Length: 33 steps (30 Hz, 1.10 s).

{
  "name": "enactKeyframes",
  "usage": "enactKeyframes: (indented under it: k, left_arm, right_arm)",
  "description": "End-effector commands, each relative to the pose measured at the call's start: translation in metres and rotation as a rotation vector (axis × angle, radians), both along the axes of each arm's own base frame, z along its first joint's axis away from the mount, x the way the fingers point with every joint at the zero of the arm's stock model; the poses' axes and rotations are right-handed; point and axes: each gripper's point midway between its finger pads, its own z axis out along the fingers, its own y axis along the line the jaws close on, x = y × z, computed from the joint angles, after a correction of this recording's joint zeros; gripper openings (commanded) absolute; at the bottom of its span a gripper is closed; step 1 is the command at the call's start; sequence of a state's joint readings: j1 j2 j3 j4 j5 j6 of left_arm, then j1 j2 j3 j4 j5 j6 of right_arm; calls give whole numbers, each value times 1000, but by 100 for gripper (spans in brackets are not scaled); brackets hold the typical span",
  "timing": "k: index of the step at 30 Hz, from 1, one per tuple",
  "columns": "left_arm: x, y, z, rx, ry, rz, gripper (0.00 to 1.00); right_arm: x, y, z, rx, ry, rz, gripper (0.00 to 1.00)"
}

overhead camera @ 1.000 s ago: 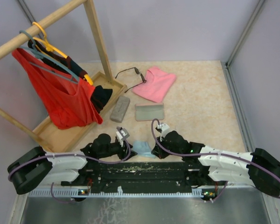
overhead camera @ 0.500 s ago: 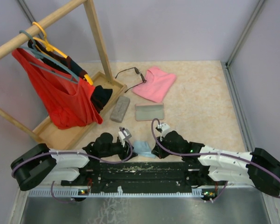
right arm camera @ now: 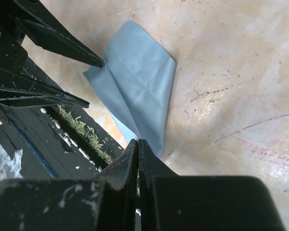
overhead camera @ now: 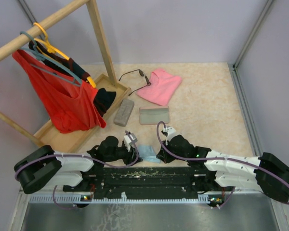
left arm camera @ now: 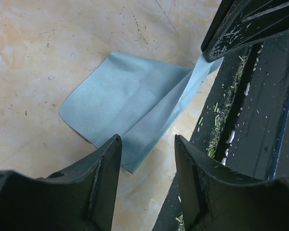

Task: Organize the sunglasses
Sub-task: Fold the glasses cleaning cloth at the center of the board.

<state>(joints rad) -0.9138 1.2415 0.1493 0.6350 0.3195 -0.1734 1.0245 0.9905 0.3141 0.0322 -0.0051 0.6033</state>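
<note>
A pair of thin dark-framed sunglasses [overhead camera: 135, 76] lies at the back of the table, touching the left edge of a pink cloth [overhead camera: 160, 85]. A light-blue cloth [overhead camera: 147, 152] [left arm camera: 125, 103] [right arm camera: 137, 84] lies near the front, between my two grippers. My right gripper [overhead camera: 159, 156] [right arm camera: 138, 142] [left arm camera: 204, 55] is shut on the cloth's right corner and lifts that corner a little. My left gripper [overhead camera: 136, 150] [left arm camera: 147, 144] [right arm camera: 96, 83] stands open just left of the cloth. The cloth's near corner lies between its fingertips.
A grey case [overhead camera: 124, 112] and a flat grey-green case [overhead camera: 154, 115] lie mid-table. At the left is a wooden rack [overhead camera: 98, 38] with hangers, a red garment [overhead camera: 62, 101] and a wooden base tray [overhead camera: 62, 139]. The black arm mount [overhead camera: 144, 180] [left arm camera: 260, 120] runs along the near edge.
My left gripper has slid to the right, closer to the light-blue cloth, and its jaws have narrowed slightly. The right gripper and the cloth have stayed put.
</note>
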Motion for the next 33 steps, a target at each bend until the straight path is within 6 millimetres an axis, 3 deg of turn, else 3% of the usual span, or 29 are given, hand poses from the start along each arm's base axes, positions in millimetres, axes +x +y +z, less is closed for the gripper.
enactKeyframes:
  k: [1,18,33]
  left_arm:
    - [4,-6,6,-10,-25,-17,53]
    - [13,-5,-1,40,-24,18,39]
    - [12,-4,7,20,-51,8,7]
  right_arm:
    - [12,10,19,56,-37,-30,0]
    - [12,11,20,65,-31,-30,0]
    - [13,14,20,65,-32,-23,0]
